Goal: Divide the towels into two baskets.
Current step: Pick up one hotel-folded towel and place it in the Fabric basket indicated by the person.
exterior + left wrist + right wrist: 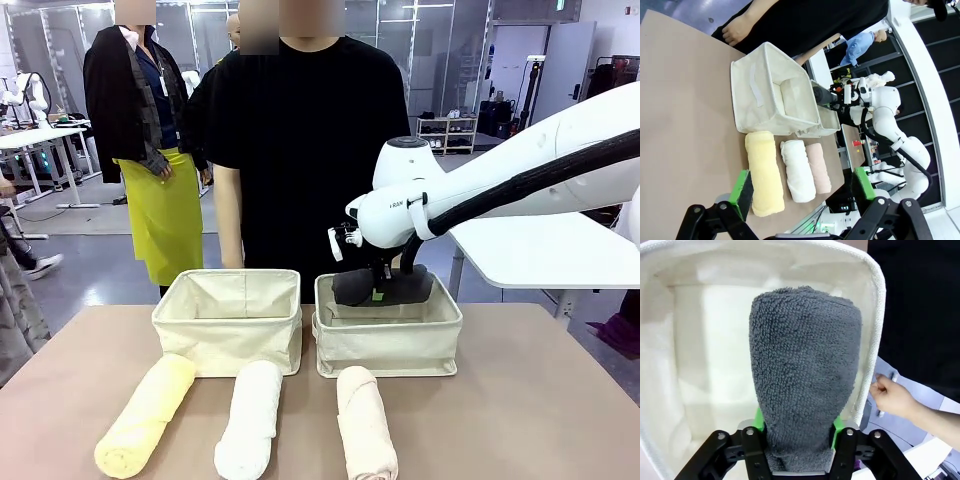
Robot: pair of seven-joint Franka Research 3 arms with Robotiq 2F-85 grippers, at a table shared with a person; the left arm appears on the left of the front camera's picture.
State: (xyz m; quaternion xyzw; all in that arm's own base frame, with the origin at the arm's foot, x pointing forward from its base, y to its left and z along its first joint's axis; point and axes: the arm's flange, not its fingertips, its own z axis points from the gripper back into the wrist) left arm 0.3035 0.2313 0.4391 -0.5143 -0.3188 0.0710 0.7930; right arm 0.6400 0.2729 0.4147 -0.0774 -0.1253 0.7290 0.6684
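Three towels lie in a row along the counter's (560,400) near edge, all rolled, none in a basket: yellow towel (145,415) toward the left corner, white towel (250,418) mid, pinkish-beige towel (365,425) just right of it.

Behind them, mid-counter, the left basket (225,352) has nothing in it. The right basket (388,352) sits just beside it.

Over the right basket the right gripper (797,424) has its pads pressed on both sides of the dark grey towel (805,365), so it's holding it. That towel sits at about rim level, not yet let go.

Off toward the counter's left edge the left gripper (802,180) hangs with jaws wide, nothing between them.

My read on progress: the first of four is almost placed and none is finished. To do: release the grey one, then move three more. An even split means one more goes right and two go left.
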